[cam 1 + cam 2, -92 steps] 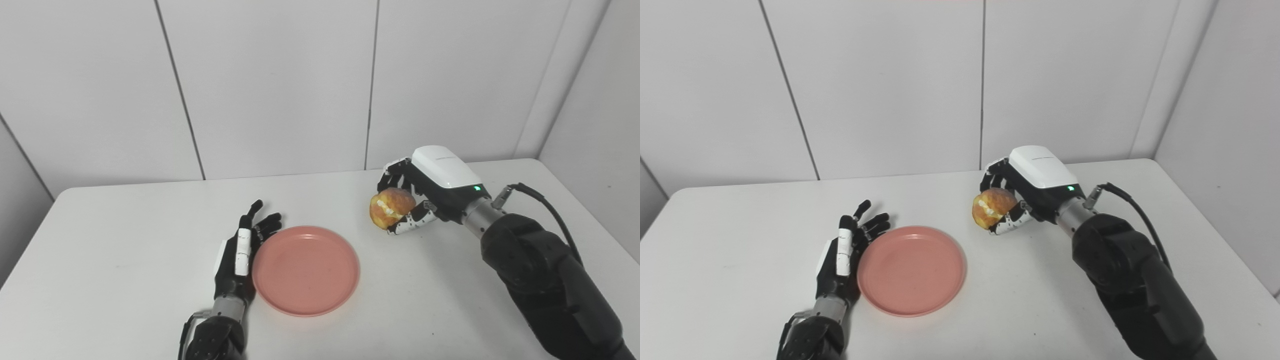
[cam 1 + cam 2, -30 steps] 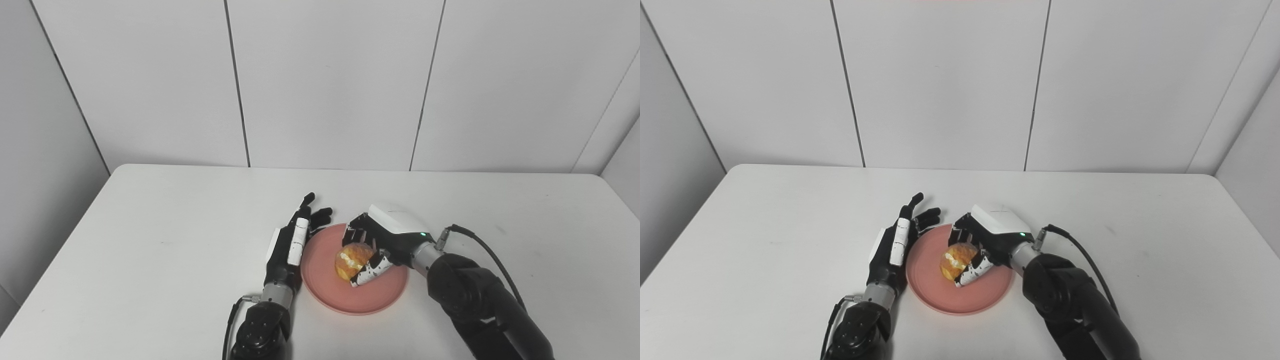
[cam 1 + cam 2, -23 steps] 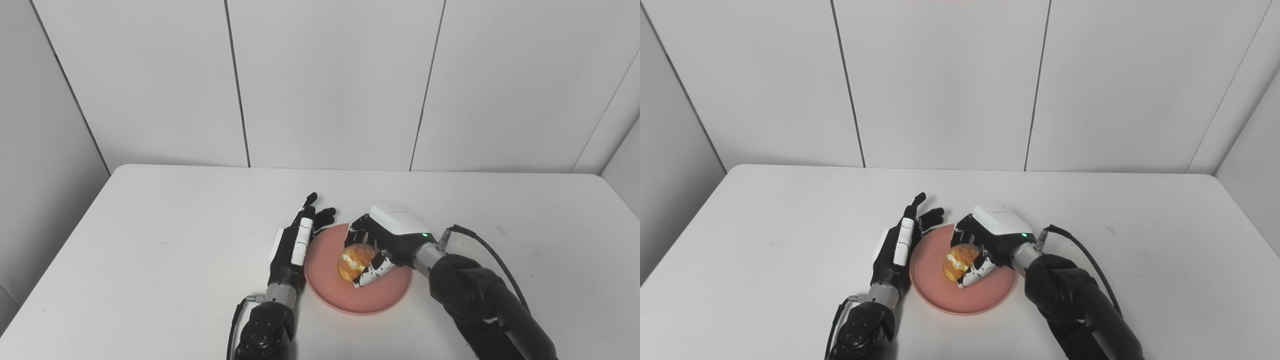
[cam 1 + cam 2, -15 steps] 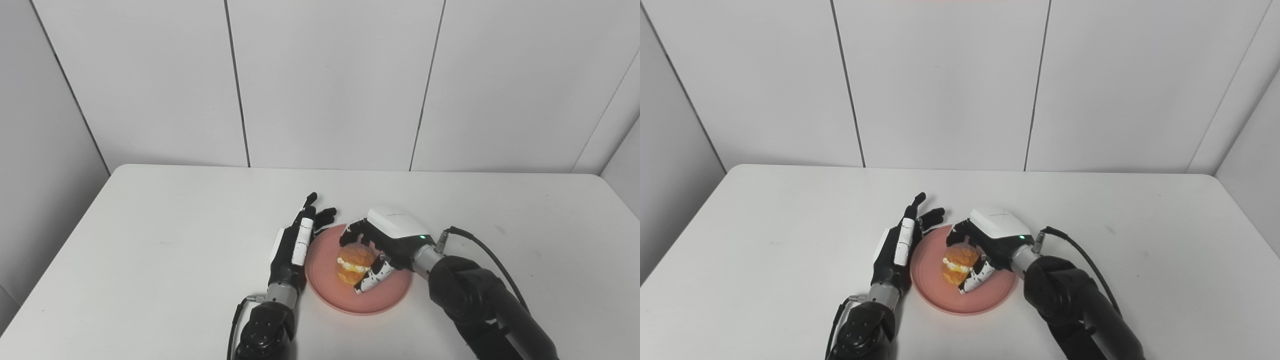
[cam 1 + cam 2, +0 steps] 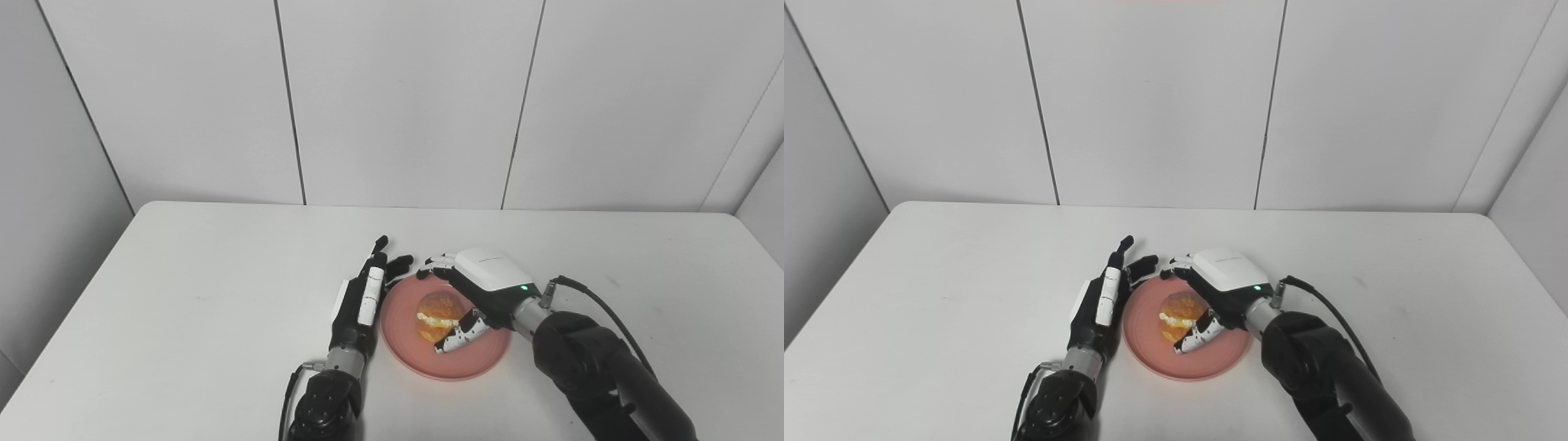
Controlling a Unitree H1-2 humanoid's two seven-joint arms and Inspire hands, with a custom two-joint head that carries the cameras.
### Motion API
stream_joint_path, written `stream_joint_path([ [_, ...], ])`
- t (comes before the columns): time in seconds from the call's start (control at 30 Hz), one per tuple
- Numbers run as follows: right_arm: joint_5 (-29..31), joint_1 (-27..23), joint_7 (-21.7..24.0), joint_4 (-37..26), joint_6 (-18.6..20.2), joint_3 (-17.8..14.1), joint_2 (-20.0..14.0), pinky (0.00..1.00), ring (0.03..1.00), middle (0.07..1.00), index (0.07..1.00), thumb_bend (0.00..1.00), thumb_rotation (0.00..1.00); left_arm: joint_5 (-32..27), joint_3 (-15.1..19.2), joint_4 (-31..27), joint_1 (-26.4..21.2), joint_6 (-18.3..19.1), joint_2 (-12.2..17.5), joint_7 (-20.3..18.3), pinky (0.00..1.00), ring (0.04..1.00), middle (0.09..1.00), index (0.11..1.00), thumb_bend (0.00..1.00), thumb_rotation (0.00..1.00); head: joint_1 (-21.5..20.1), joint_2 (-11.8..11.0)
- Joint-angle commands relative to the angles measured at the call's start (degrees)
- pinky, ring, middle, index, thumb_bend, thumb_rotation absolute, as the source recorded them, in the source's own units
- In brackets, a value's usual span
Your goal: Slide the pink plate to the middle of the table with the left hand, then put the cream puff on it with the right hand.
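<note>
Cream puff [image 5: 437,308] sits on the pink plate [image 5: 484,355], near the middle of the white table [image 5: 184,294], with a line of white cream across its side. No writing can be read anywhere. The right hand [image 5: 474,293] is over the plate with fingers spread apart around the puff, not clamped on it. The left hand [image 5: 362,300] rests on its edge with fingers apart, just beside the plate's left rim.
</note>
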Motion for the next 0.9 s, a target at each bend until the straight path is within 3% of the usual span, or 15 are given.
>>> stream_joint_path([
  [0.0,0.2,-2.0,-0.5,-2.8,-1.8,-1.1,-0.9,0.90,0.919,0.892,0.794,1.00,0.27,-0.3,0.1,2.3,2.2,3.6,-0.2,0.1,0.79,0.834,0.781,0.938,0.81,0.98,0.1,0.1],
  [0.1,2.2,-0.9,-1.9,-5.0,-3.1,-2.7,-1.2,0.84,0.890,0.874,0.776,1.00,0.26,-0.4,0.2,2.2,2.2,3.9,-0.2,0.2,0.79,0.830,0.784,0.937,0.80,0.98,0.1,0.1],
  [0.2,8.2,1.5,-4.0,-7.8,-4.7,-6.7,-0.5,0.75,0.857,0.858,0.769,1.00,0.24,-0.5,0.3,1.9,2.3,4.2,-0.2,0.1,0.79,0.820,0.790,0.940,0.79,0.98,-0.2,0.1],
  [0.27,12.5,3.6,-6.9,-8.4,-7.0,-9.8,0.6,0.69,0.819,0.834,0.764,1.00,0.29,-0.4,0.3,2.0,2.3,3.9,0.0,0.1,0.78,0.818,0.777,0.938,0.79,0.98,-0.4,0.1],
  [0.33,16.5,5.6,-10.7,-8.0,-10.1,-13.0,2.2,0.66,0.791,0.811,0.770,0.94,0.45,-0.3,0.5,2.0,2.4,3.7,-0.1,0.5,0.78,0.817,0.770,0.934,0.80,0.98,-0.6,0.0],
  [0.37,19.0,6.7,-13.1,-7.5,-11.8,-14.9,3.5,0.66,0.783,0.804,0.773,0.92,0.53,-0.1,0.6,2.0,2.5,3.4,-0.2,0.9,0.79,0.817,0.777,0.932,0.80,0.98,-0.6,0.0],
  [0.5,31.0,9.7,-19.2,-4.4,-18.6,-21.7,9.0,0.67,0.763,0.790,0.779,0.88,0.52,1.8,0.8,2.2,3.0,-0.4,-0.6,3.5,0.81,0.834,0.826,0.939,0.83,0.96,-0.6,0.1],
  [0.57,34.6,10.9,-21.4,-3.0,-19.6,-24.2,11.3,0.68,0.776,0.807,0.812,0.89,0.62,3.5,0.7,2.7,3.2,-3.8,-0.9,5.6,0.84,0.855,0.860,0.933,0.86,0.96,-0.6,0.1],
  [0.63,38.0,11.9,-22.9,-1.5,-19.9,-26.4,13.4,0.69,0.777,0.809,0.827,0.88,0.69,5.7,0.6,3.2,3.2,-6.2,-1.1,8.0,0.87,0.885,0.885,0.920,0.82,0.97,-0.8,0.1],
  [0.77,45.3,13.5,-24.2,2.4,-20.0,-29.7,16.7,0.76,0.810,0.822,0.833,0.85,0.76,10.5,0.0,2.7,3.6,-7.5,-1.3,13.4,0.90,0.941,0.943,0.924,0.83,1.00,-1.2,0.3],
  [0.87,48.7,14.6,-25.1,5.4,-20.3,-31.2,18.9,0.82,0.841,0.865,0.873,0.82,0.81,12.7,-0.7,2.1,4.1,-8.2,-1.2,15.5,0.99,0.994,0.994,0.969,0.79,1.00,-1.5,0.5],
])
